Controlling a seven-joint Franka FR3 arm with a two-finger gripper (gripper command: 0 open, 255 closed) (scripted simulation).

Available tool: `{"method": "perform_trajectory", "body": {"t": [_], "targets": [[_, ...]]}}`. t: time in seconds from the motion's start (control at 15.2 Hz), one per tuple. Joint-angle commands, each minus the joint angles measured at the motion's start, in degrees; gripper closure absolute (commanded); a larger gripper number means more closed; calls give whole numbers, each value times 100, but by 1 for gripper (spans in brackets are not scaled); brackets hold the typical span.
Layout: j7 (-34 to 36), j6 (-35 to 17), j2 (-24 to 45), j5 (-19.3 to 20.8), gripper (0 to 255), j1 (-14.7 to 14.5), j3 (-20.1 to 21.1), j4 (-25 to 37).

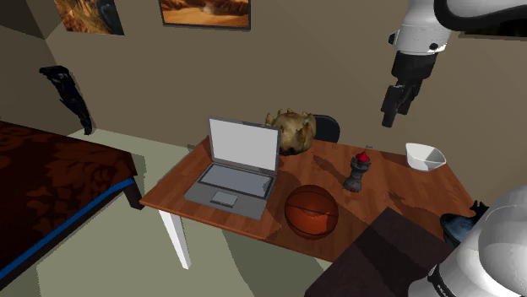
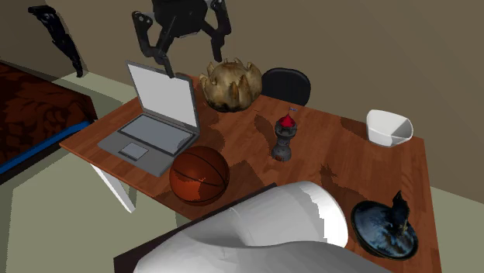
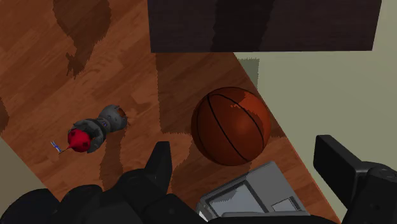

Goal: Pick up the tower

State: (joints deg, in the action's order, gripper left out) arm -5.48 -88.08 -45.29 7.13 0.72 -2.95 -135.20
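Note:
The tower is a small dark grey turret with a red top, standing upright on the wooden table between a basketball and a white bowl. It also shows in the second exterior view. In the wrist view the tower lies off to one side of the fingers, far below them. My gripper hangs high above the table's near half, open and holding nothing. Its two black fingers stand wide apart in the second exterior view and in the wrist view.
An open grey laptop and a basketball sit on the table's near half. A brown spiky object and a dark chair back are behind. A white bowl and a dark figurine on a plate stand nearby.

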Motion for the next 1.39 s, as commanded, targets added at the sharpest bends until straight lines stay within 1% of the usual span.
{"method": "perform_trajectory", "body": {"t": [0.0, 0.33, 0.66, 0.99, 1.19, 1.32], "targets": [[0, 0, 0, 0, 0, 0, 0, 0], [-868, -664, 23, 440, 0, 105, -709, -468], [-1730, -1402, 331, 836, 0, 192, -1467, -710], [-2615, -2196, 929, 1091, 0, 193, -2261, -714], [-3178, -2681, 1415, 1124, 0, 116, -2761, -604], [-3581, -3001, 1790, 1072, 0, 23, -3106, -485]]}}
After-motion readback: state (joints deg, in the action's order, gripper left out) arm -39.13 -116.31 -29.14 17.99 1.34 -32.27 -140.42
